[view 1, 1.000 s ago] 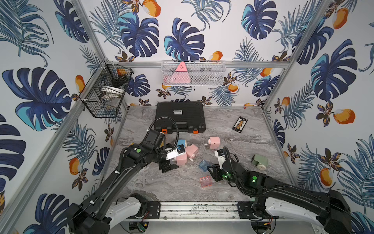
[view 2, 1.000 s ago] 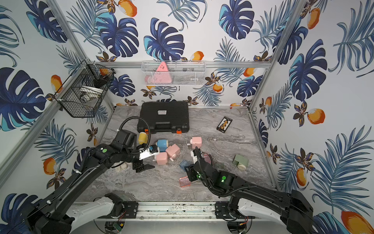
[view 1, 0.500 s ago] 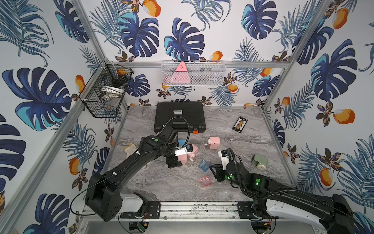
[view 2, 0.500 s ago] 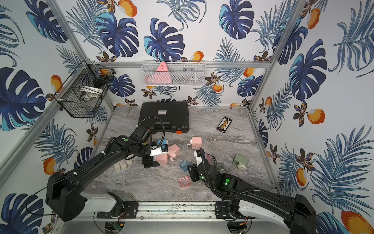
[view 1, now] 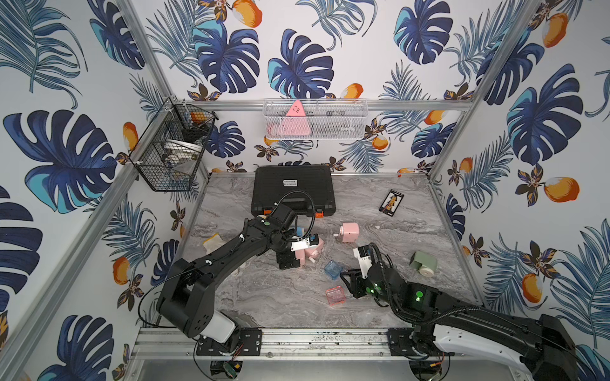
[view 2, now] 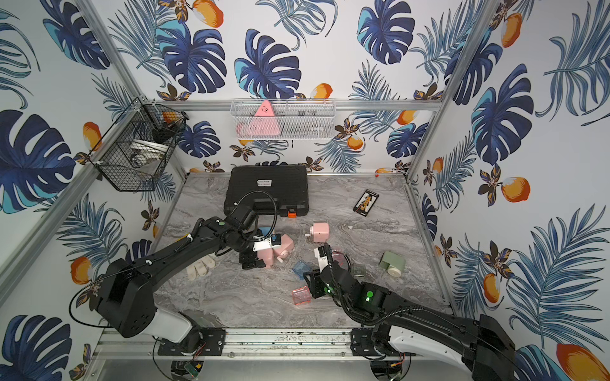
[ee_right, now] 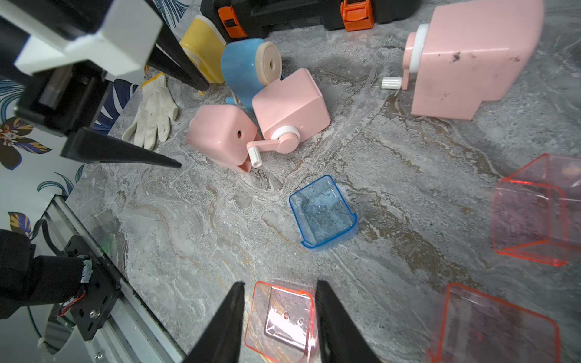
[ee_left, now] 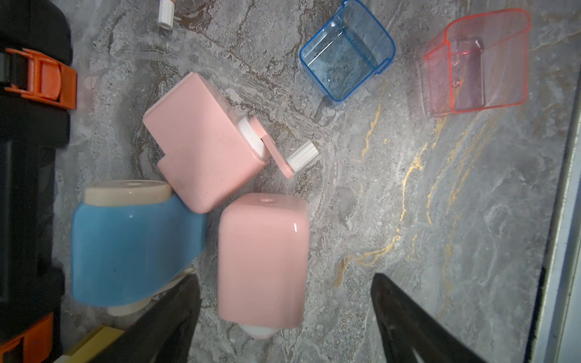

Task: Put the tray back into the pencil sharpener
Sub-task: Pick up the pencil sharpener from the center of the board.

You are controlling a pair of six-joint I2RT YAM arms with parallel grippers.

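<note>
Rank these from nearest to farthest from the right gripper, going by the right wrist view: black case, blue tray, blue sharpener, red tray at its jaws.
From the right gripper:
1. red tray, just beyond its fingertips.
2. blue tray, just ahead, lying alone.
3. blue sharpener, farther ahead, toward the case.
4. black case, at the back.

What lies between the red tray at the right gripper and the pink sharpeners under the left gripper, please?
A clear blue tray, touching neither; the right wrist view shows it.
</note>
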